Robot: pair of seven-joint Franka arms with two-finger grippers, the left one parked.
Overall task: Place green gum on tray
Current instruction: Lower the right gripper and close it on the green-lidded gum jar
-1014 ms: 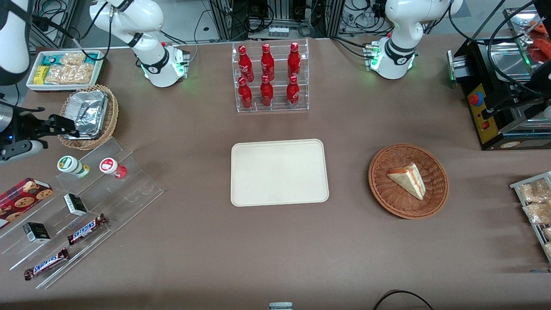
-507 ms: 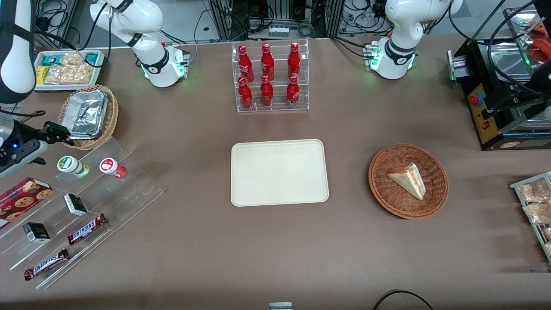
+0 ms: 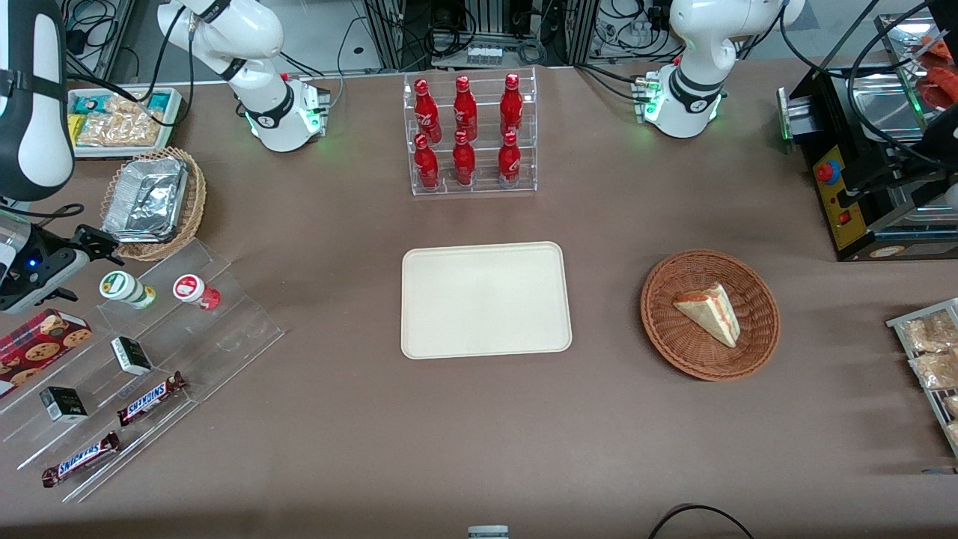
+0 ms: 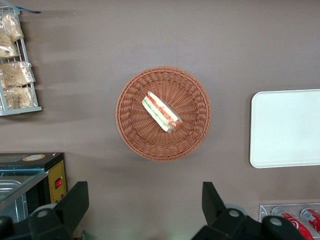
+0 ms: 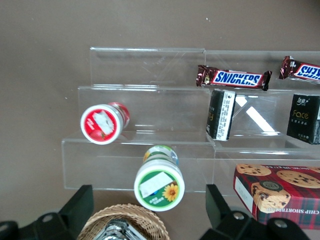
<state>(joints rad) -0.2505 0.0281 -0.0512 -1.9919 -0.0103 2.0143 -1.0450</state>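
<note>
The green gum (image 3: 124, 288), a small bottle with a white lid and green mark, lies on the top step of a clear acrylic stand (image 3: 150, 352) toward the working arm's end of the table. It shows in the right wrist view (image 5: 159, 184) with a sunflower on its lid. My gripper (image 3: 93, 251) hovers above the table, just farther from the front camera than the gum. It is open and empty (image 5: 149, 212), and the gum lies ahead of the gap between its fingers. The cream tray (image 3: 410, 299) lies empty in the middle of the table and also shows in the left wrist view (image 4: 260, 125).
A red gum bottle (image 3: 196, 290) lies beside the green one. The stand also holds Snickers bars (image 3: 150, 398), small dark boxes (image 3: 132, 355) and a cookie box (image 3: 37, 340). A wicker basket with foil (image 3: 153, 201) is close to the gripper. A red bottle rack (image 3: 470, 133) and a sandwich basket (image 3: 709, 314) stand elsewhere.
My gripper has moved nearer to the front camera, away from the foil basket and closer to the green gum. Nothing on the table has moved.
</note>
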